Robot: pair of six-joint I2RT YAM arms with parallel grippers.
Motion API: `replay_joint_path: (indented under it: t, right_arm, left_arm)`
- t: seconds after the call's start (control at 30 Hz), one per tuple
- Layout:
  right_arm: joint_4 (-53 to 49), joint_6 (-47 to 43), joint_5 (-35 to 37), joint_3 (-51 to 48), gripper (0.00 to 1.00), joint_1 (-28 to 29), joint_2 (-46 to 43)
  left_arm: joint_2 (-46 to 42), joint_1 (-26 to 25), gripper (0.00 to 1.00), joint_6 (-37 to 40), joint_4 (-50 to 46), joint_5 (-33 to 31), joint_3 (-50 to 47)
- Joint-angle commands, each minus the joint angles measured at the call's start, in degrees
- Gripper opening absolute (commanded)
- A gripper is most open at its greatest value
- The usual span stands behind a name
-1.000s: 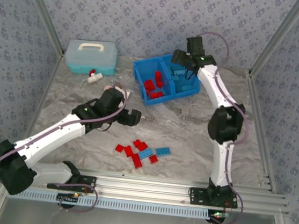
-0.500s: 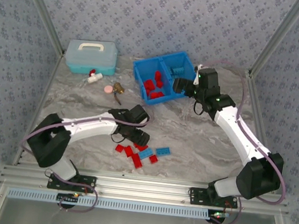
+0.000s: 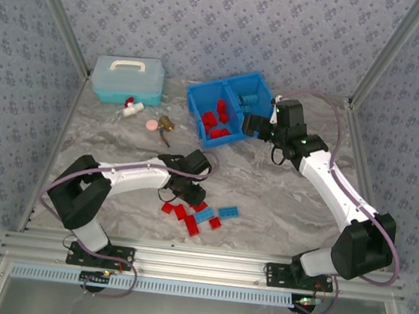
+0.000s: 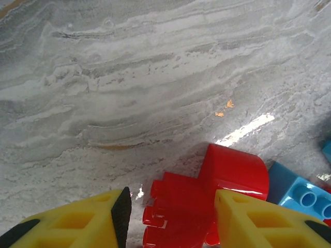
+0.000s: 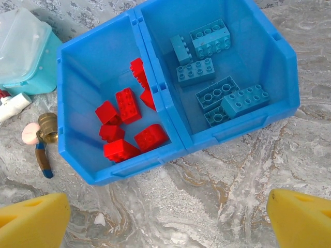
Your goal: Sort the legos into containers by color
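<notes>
In front of the blue bin [image 3: 195, 106], the left gripper [image 3: 192, 194] straddles a red brick [image 4: 178, 206] on the table.

Its yellow fingers [image 4: 103, 217] sit partly spread on either side of the brick: one touches it, the other stands just off it. The brick belongs to a loose cluster of red and light blue legos [image 3: 197, 216] well short of the bin. The right gripper [image 3: 255, 124] hangs just beside the bin's front wall, jaws spread wide. Inside the bin, red legos [image 5: 126, 126] fill the compartment nearer the teal case [image 3: 127, 79] and light blue legos [image 5: 217, 77] fill the other.

No legible text, labels, brands or numbers (nothing even partly readable)
</notes>
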Motion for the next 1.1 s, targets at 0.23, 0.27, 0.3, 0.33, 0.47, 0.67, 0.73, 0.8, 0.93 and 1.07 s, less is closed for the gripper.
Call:
replay_joint_path:
  t: [0.23, 0.27, 0.3, 0.33, 0.47, 0.67, 0.73, 0.8, 0.93, 1.07]
  right_arm:
    - [-0.62, 0.53, 0.17, 1.66, 1.0, 0.09, 0.09]
    - [-0.77, 0.54, 0.2, 1.83, 1.0, 0.16, 0.08]
    - [-0.8, 0.58, 0.28, 1.97, 1.0, 0.17, 0.05]
    - [-1.04, 0.71, 0.43, 2.14, 1.0, 0.16, 0.06]
    - [-1.69, 1.03, 0.4, 2.76, 1.0, 0.37, -0.21]
    - [-2.2, 1.19, 0.62, 2.94, 1.0, 0.77, -1.49]
    - [-2.38, 1.19, 0.48, 3.11, 1.0, 0.85, -1.89]
    - [-2.77, 1.33, 0.45, 3.36, 1.0, 0.94, -2.4]
    - [-2.78, 2.32, 1.46, 3.14, 1.0, 1.35, -3.72]
    - [-4.14, 2.79, 3.29, 2.28, 1.0, 1.8, -5.6]
  left_arm:
    - [-0.67, -0.32, 0.28, -1.6, 0.18, -0.14, -3.49]
    - [-1.08, -0.33, 0.26, -1.72, 0.25, -0.5, -3.67]
    - [-1.52, -0.35, 0.25, -1.9, 0.38, -0.93, -3.63]
    - [-1.95, -0.32, 0.24, -2.06, 0.34, -1.22, -3.63]
    - [-5.04, -0.38, 0.23, -2.52, -0.15, -3.07, -2.87]
    - [-9.41, 0.14, 0.23, -2.16, -4.27, -8.97, 5.51]
    - [-9.57, 0.69, 0.23, -1.78, -4.06, -9.83, 9.41]
    - [-8.68, 2.03, 0.23, -0.85, -2.26, -10.31, 13.92]
    - [-1.91, 6.2, 0.23, 1.52, 1.14, -11.29, 24.99]
    - [8.76, 10.28, 0.22, 5.09, 5.86, -12.76, 36.8]
